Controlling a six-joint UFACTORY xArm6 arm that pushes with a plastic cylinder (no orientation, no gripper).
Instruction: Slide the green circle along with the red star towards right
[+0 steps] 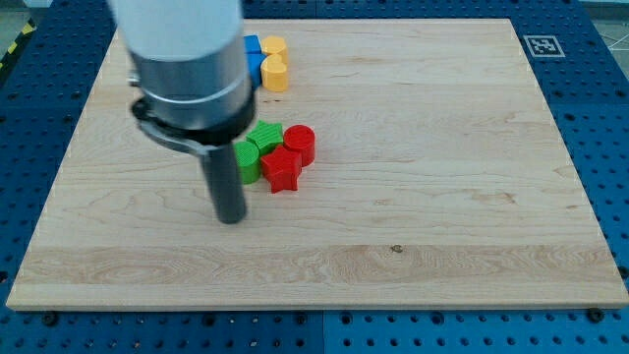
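Landmark: the red star (pixel 283 169), lying a little toward the view's left of the middle of the wooden board (pixel 442 147).
My tip: my tip (pixel 231 218) rests on the board toward the view's lower left of the red star, close by but apart from it.
Hand: there is none; the arm ends in a plain dark rod that neither opens nor closes, holds nothing, and touches no block as far as can be seen.
Green circle: the green circle (pixel 248 160) sits just on the view's left of the red star, partly hidden behind the rod.
Green block: a second green block (pixel 264 137) lies just above and left of the star; its shape is unclear.
Red cylinder: a red cylinder (pixel 300 144) stands just above and right of the star, touching it.
Far blocks: two yellow blocks (pixel 275 61) and two blue blocks (pixel 253 56) cluster well above the star, near the board's top edge.
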